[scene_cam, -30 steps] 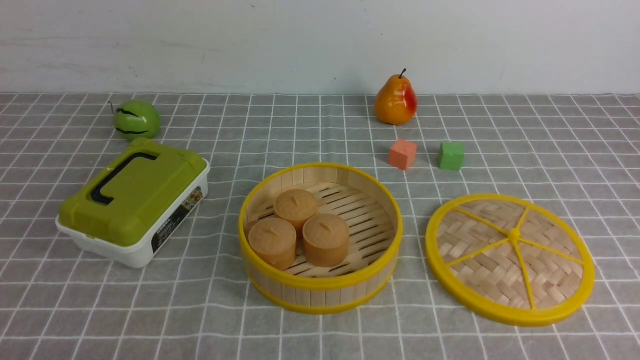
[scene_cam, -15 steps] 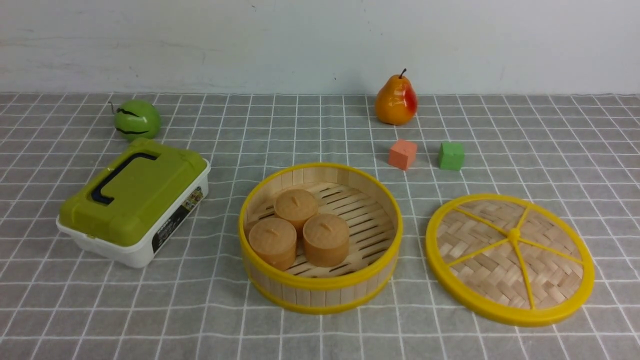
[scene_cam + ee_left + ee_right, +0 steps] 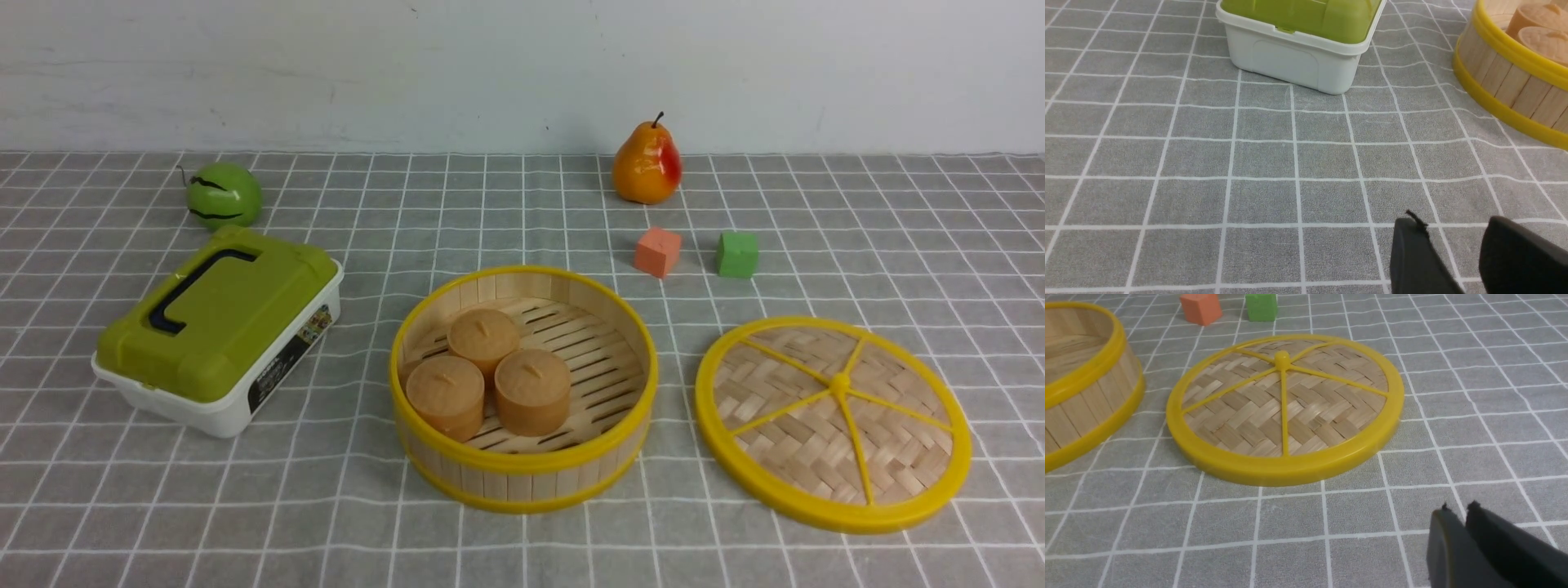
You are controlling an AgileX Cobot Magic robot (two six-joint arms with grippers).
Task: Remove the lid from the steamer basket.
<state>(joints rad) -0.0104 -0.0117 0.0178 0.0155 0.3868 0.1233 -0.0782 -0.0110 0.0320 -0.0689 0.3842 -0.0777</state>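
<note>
The steamer basket [image 3: 522, 478] stands uncovered mid-table, with three brown round cakes [image 3: 531, 390] inside. The lid [image 3: 804, 441] lies flat on the grey checked cloth to the basket's right, apart from it. Neither arm shows in the front view. In the right wrist view my right gripper [image 3: 1458, 509] hovers over bare cloth on the near side of the lid [image 3: 1286, 408], its fingers almost together with nothing between them; the basket [image 3: 1086, 404] shows at the edge. My left gripper [image 3: 1451, 222] is open and empty over the cloth, short of the basket [image 3: 1506, 85].
A white box with an olive-green lid [image 3: 216, 327] sits left of the basket, also in the left wrist view [image 3: 1294, 61]. Behind it lies a green ball [image 3: 223, 194]. A pear [image 3: 647, 163], an orange cube [image 3: 657, 251] and a green cube [image 3: 736, 254] stand at the back right.
</note>
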